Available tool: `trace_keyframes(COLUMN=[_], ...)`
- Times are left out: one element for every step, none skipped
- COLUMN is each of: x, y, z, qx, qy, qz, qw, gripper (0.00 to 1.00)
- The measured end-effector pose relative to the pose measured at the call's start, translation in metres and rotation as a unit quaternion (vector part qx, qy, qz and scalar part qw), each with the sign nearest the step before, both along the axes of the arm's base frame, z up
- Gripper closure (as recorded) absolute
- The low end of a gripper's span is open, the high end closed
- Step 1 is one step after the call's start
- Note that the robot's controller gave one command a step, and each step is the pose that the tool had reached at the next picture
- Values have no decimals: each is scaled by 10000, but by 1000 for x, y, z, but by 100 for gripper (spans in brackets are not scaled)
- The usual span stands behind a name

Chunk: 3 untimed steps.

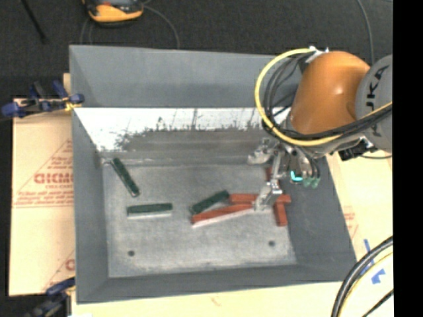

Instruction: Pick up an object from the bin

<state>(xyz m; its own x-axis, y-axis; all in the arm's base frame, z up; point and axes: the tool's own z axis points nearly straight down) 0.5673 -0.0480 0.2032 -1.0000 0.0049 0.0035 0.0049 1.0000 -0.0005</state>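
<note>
My gripper (269,195) hangs low at the right of the bin floor, below the orange wrist cover. Its metal fingertip touches the right end of a red-brown bar (239,199). A second red-brown bar (282,211) lies just right of it, partly hidden by the gripper. A dark green bar (210,202) lies slanted over a long red-and-white bar (221,214) just left of the gripper.
Two more dark green bars lie further left: one flat (149,210) mid-floor, one slanted (125,177) near the back left corner. The bin's right wall rises close beside the gripper.
</note>
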Motion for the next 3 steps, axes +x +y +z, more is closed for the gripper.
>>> trace_keyframes(x=[2, 6, 33], y=[0, 1, 12], z=[4, -35, -124], qx=[-4, -10, -5], qy=[-38, -86, -6], qz=[5, 20, 185], qw=[10000, 10000, 9998], gripper=[0, 0, 100])
